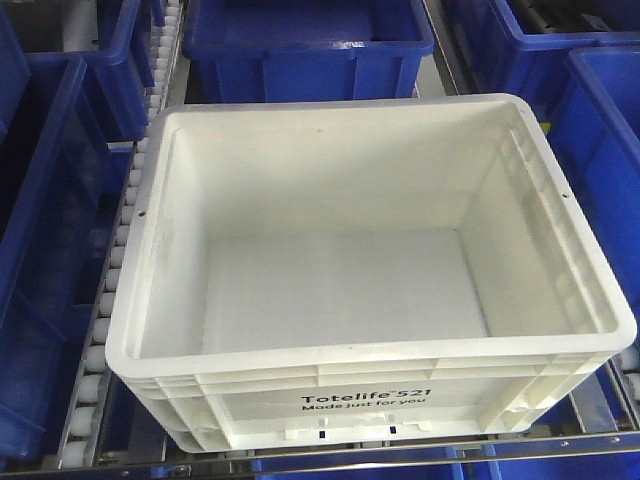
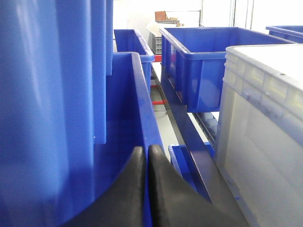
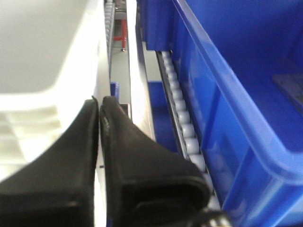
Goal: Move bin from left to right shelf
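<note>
The left black rubber fingers (image 2: 142, 165) are pressed together holding nothing, just left of the white rectangular plastic bin (image 1: 370, 260). The right black rubber fingers (image 3: 99, 113) look closed too, not touching the bin's right rim. The bin sits on white roller tracks (image 1: 115, 290), with blue plastic bins (image 1: 305, 40) beside and beyond.

the bin (image 1: 370, 240) is plain white with small black lettering on its front wall (ribbed, no other pattern). the crates (image 1: 305, 40) around it are solid blue. the rollers (image 3: 184, 130) are pale grey. both grippers' fingers (image 3: 118, 156) are matte black.
</note>
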{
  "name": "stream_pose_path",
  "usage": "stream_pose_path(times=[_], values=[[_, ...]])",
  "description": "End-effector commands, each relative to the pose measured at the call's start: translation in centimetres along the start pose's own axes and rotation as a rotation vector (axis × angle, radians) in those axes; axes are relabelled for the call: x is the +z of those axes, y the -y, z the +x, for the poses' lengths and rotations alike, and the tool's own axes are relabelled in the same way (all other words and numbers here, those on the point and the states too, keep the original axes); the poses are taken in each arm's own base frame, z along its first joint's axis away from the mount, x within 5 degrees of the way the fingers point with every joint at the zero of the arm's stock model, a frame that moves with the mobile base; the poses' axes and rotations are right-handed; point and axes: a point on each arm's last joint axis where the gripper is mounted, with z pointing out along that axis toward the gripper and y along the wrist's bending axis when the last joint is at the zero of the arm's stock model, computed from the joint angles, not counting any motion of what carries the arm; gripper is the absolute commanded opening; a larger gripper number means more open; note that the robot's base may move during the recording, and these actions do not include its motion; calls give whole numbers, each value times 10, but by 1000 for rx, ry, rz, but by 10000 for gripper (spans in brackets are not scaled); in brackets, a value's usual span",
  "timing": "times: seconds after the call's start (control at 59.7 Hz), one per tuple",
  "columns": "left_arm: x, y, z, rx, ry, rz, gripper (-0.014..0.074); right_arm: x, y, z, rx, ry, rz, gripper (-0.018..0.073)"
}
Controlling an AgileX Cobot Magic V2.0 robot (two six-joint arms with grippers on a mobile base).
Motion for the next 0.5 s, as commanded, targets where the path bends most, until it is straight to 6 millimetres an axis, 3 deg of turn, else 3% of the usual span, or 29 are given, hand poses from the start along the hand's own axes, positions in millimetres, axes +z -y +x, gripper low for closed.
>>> stream_pose_path(times=[0.0, 0.151, 0.485], values=[[1, 0, 0, -10, 51, 4, -8, 0, 2, -5, 37, 140, 33, -8], [1, 0, 0, -10, 51, 4, -8, 3, 6, 11, 114, 111, 94, -8], [1, 0, 0, -10, 51, 4, -8, 3, 6, 14, -28, 81, 103, -8]])
